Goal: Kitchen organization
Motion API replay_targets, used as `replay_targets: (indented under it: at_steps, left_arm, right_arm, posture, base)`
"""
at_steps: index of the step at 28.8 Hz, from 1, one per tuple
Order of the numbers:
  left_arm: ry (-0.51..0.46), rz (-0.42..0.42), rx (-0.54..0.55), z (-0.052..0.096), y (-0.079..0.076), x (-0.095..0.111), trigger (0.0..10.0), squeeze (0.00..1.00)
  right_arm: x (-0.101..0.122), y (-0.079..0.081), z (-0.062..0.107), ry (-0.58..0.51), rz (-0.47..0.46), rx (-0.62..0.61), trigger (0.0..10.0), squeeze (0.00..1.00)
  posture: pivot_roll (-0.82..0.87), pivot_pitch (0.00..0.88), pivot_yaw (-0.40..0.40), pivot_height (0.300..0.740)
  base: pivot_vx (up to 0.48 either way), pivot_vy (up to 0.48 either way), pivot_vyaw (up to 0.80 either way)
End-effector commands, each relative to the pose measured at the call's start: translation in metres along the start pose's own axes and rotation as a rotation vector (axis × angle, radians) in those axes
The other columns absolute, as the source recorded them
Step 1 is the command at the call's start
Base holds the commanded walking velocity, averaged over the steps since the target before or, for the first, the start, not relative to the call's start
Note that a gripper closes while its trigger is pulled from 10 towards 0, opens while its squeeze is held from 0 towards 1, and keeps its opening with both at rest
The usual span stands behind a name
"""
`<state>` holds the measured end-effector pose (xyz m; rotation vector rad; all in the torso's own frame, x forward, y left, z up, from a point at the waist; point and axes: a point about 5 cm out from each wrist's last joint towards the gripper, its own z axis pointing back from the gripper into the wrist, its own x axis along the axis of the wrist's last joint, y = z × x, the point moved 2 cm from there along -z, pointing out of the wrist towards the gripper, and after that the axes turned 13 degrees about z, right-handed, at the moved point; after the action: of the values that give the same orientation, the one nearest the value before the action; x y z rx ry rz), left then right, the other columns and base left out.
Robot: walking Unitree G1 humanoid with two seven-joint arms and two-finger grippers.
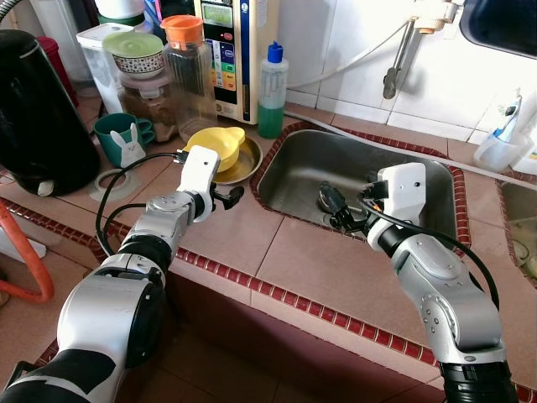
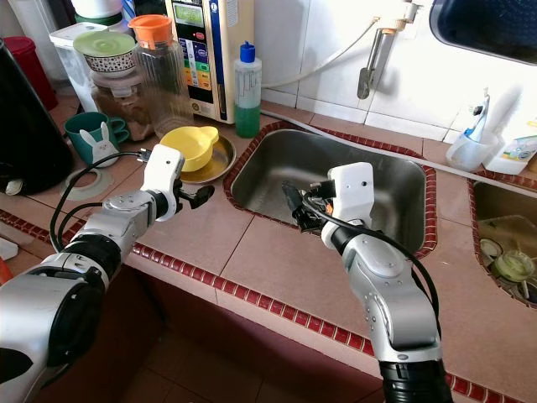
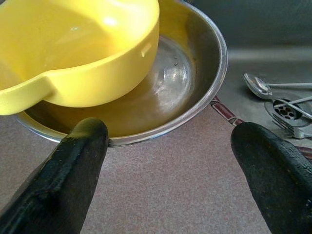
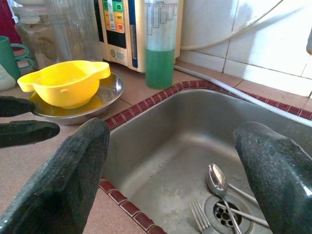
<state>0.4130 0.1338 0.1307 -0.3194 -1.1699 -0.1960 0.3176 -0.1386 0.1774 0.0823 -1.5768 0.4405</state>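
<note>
Approach step, judging by pose: left gripper (image 1: 236, 195) wide open, empty, just short of yellow plastic bowl (image 3: 73, 48) in steel dish (image 3: 200, 97) at counter's sink edge. Right gripper (image 2: 295, 204) open, empty, over sink (image 1: 436, 180). Next: reach in, grip rim.

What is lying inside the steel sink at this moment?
At the bottom of the stainless steel sink, a metal spoon and a metal fork lie by the round drain. The right tool's fingers hide parts of the basin.
</note>
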Motion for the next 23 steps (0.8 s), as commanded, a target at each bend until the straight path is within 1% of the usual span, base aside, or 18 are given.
replay_targets:
  at_steps: [1, 8, 14, 17, 23]
  left_arm:
    - [0.019, 0.011, -0.006, 0.0001, -0.0001, -0.0037, 10.0, 0.00]
    - [0.004, 0.020, -0.012, 0.0003, -0.0002, -0.0011, 10.0, 0.00]
    - [-0.003, 0.021, -0.025, 0.0030, 0.0046, 0.0039, 10.0, 0.00]
    - [-0.002, 0.021, -0.029, 0.0048, 0.0079, 0.0049, 10.0, 0.00]
    - [0.021, 0.017, -0.057, 0.0067, 0.0094, 0.0020, 10.0, 0.00]
  right_arm:
    - [0.0048, -0.0038, 0.0002, -0.011, 0.003, -0.013, 10.0, 0.00]
    - [0.0053, -0.0049, -0.0008, -0.011, 0.008, -0.015, 10.0, 0.00]
    - [0.0049, -0.0083, -0.0011, -0.009, 0.009, -0.025, 10.0, 0.00]
    - [0.0049, -0.0088, -0.0016, -0.009, 0.008, -0.027, 10.0, 0.00]
    - [0.0046, -0.0096, -0.0025, -0.008, 0.010, -0.027, 10.0, 0.00]
  posture:
    - [-0.03, 0.000, 0.020, 0.740]
    - [-0.03, 0.000, 0.018, 0.740]
    - [-0.03, 0.000, 0.021, 0.740]
    - [-0.02, 0.000, 0.020, 0.740]
    - [-0.02, 0.000, 0.020, 0.740]
  base:
    - [0.000, 0.000, 0.00]
    - [0.000, 0.000, 0.00]
    - [0.000, 0.000, 0.00]
    - [0.000, 0.000, 0.00]
    - [0.000, 0.000, 0.00]
